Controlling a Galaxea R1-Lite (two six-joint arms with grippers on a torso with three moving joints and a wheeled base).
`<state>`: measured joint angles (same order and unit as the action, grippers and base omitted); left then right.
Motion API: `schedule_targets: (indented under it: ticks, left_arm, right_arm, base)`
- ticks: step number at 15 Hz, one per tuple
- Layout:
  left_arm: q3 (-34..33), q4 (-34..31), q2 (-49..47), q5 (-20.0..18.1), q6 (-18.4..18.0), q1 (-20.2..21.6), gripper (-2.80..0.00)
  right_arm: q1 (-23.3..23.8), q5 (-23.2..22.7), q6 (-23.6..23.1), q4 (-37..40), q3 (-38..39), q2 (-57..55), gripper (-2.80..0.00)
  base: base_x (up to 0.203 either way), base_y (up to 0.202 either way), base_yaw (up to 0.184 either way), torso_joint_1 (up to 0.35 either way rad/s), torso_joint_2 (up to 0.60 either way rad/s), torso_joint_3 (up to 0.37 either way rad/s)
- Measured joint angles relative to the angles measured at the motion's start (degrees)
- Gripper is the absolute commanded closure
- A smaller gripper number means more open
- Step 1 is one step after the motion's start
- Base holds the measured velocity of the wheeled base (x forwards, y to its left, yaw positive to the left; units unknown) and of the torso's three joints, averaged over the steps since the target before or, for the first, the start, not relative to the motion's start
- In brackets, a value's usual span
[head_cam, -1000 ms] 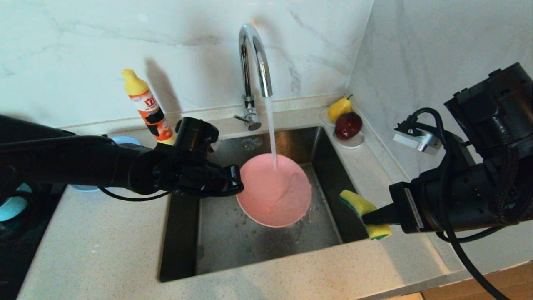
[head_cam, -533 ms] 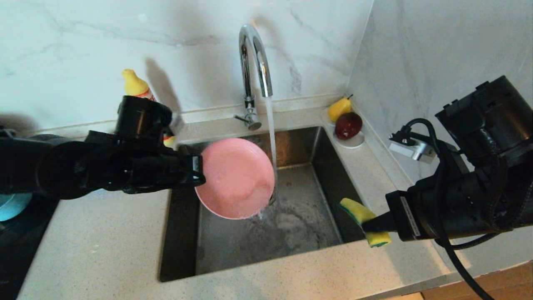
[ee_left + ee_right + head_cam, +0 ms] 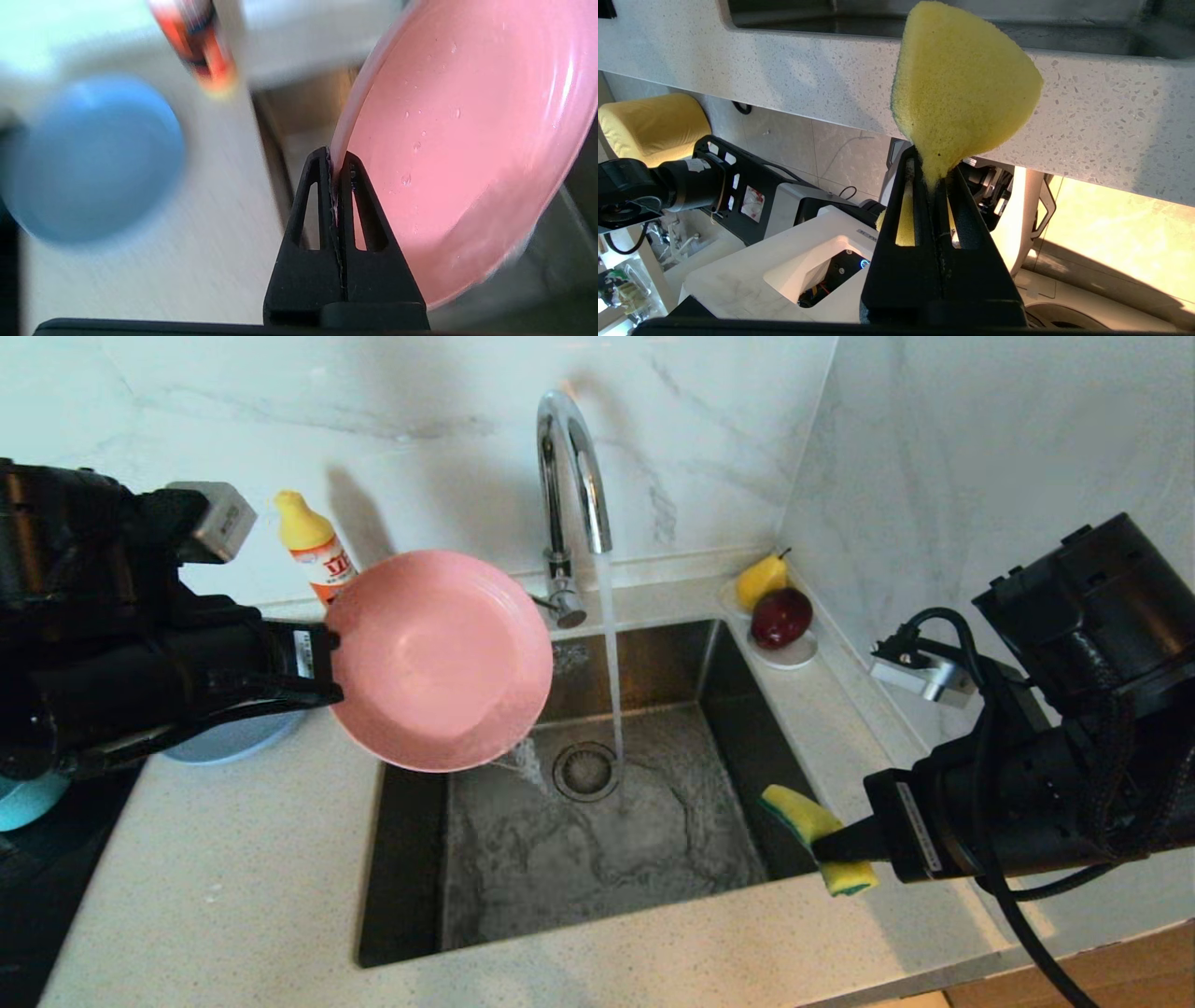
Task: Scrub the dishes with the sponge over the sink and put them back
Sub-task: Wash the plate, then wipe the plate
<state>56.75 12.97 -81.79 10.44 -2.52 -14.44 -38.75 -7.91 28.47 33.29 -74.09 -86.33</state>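
Note:
My left gripper (image 3: 329,663) (image 3: 335,161) is shut on the rim of the wet pink plate (image 3: 439,661) (image 3: 462,140), which hangs tilted above the left rim of the sink (image 3: 597,840). Water drips from the plate's lower edge. On the counter behind the left arm lies the blue plate (image 3: 224,739) (image 3: 88,158). A teal bowl (image 3: 28,800) shows at the far left edge. The right gripper (image 3: 826,845) (image 3: 931,175) is shut on the bent yellow-and-green sponge (image 3: 817,826) (image 3: 962,88) over the sink's right front corner.
The chrome tap (image 3: 569,476) runs a stream of water onto the drain (image 3: 585,770). A yellow-capped detergent bottle (image 3: 317,551) stands behind the plate. A pear (image 3: 761,579) and a dark red fruit (image 3: 782,616) sit on a white saucer (image 3: 789,658) at the back right corner.
The left arm has lifted the pink plate out from under the tap stream and carried it up and to the left. The right arm with the sponge has stayed put.

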Motion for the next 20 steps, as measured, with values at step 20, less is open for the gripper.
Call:
schedule_targets:
  ticks: [20]
  left_arm:
    - [-12.01,1.51,10.50,-13.75,12.43,0.12,0.00]
  right_arm:
    - [-0.16,-1.24,-0.02,-0.06,2.22,1.85,0.00]
  base:
    - [0.000,0.000,0.000,0.000,0.00,0.000]
